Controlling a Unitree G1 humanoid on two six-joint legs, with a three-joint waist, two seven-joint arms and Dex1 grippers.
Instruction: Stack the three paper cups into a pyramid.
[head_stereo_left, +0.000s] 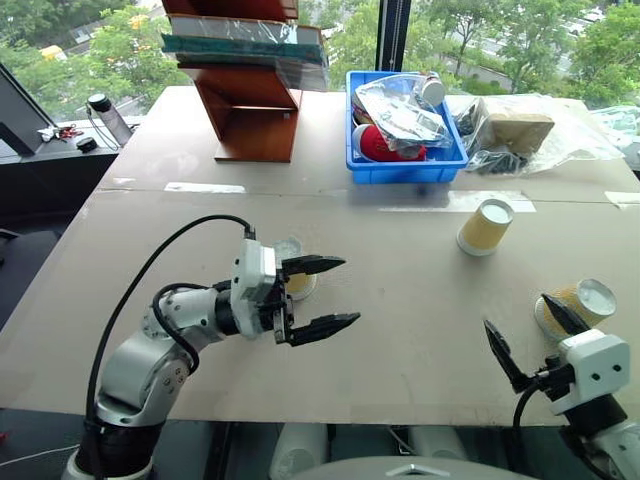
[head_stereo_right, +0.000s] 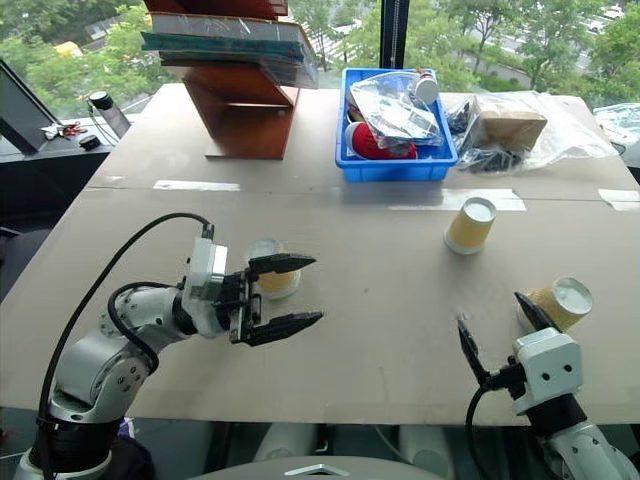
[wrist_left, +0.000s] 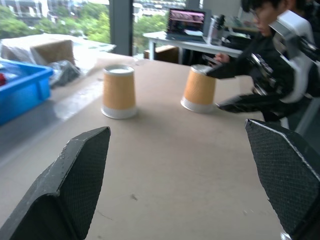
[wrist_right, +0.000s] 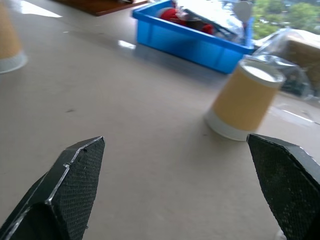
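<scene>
The three paper cups stand apart on the table (head_stereo_left: 400, 330), all upside down. One cup (head_stereo_right: 272, 270) is just behind the left gripper (head_stereo_left: 320, 295), whose fingers are spread wide and hold nothing. The second cup (head_stereo_left: 485, 227) stands near the blue bin (head_stereo_left: 400, 170). The third cup (head_stereo_left: 580, 305) is beside the right gripper (head_stereo_left: 525, 335) — also spread wide (nothing between its fingers).

Blue bin (head_stereo_left: 400, 172) of clear bags, wooden stand (head_stereo_left: 250, 120), laptop (wrist_left: 187, 22)
</scene>
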